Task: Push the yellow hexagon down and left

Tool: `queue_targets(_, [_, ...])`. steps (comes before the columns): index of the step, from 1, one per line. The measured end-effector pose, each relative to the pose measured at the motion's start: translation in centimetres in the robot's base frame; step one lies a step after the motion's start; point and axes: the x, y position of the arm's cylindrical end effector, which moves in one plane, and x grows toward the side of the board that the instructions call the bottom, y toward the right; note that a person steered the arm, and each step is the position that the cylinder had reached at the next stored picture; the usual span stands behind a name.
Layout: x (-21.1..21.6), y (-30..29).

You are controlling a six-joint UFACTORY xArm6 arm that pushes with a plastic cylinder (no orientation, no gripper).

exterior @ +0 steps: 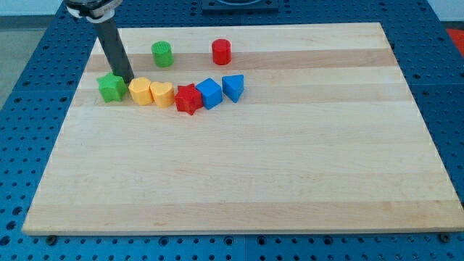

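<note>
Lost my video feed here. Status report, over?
My tip down between green star and yellow hexagon, at hexagon's upper left. Green star sits left of the hexagon, yellow heart against its right.

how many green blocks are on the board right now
2. A green cylinder near the view's top, and a green star at the left end of the row, beside my tip. None seem hidden.

A tight row of blocks crosses the counter [239, 181] near the view's top: green star [111, 88], yellow hexagon [140, 91], yellow heart [162, 94], red star [188, 98], blue cube [209, 93], blue triangle [233, 87]. The tool's tip [127, 79] sits wedged between green star and hexagon. Below the row, passage is wide open.
</note>
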Motion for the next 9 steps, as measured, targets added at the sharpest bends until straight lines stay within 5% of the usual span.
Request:
queue_targets(4, [3.8, -5.0])
queue_targets(5, [0.2, -1.3])
queue_targets(7, [-0.4, 6.6])
queue_targets(9, [2.7, 5.0])
